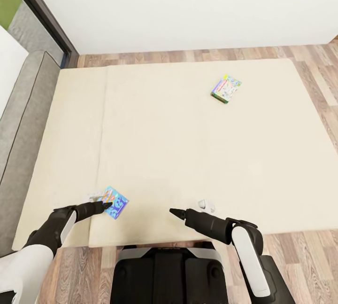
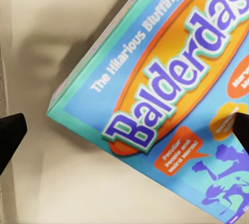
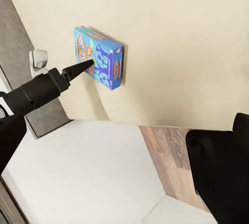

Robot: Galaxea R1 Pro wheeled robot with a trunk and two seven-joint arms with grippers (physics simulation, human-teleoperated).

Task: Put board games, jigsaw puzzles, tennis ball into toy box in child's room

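We are looking down over the bed point(image 1: 188, 153), where our left gripper point(image 1: 107, 205) is reaching with parted jaws around the small blue board game point(image 1: 115, 202) near its front edge, our right gripper point(image 1: 174, 211), which is empty, is hovering nearby, and the green-edged game point(image 1: 226, 89) is lying far off.

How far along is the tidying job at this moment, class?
Early on. Nothing looks put away: both board games lie on the bed. In hand: the left hand is at the blue game, its fingers open on either side of a corner in the left wrist view, not yet gripping. Left: the green-edged game further across the bed, untouched. The right hand is empty.
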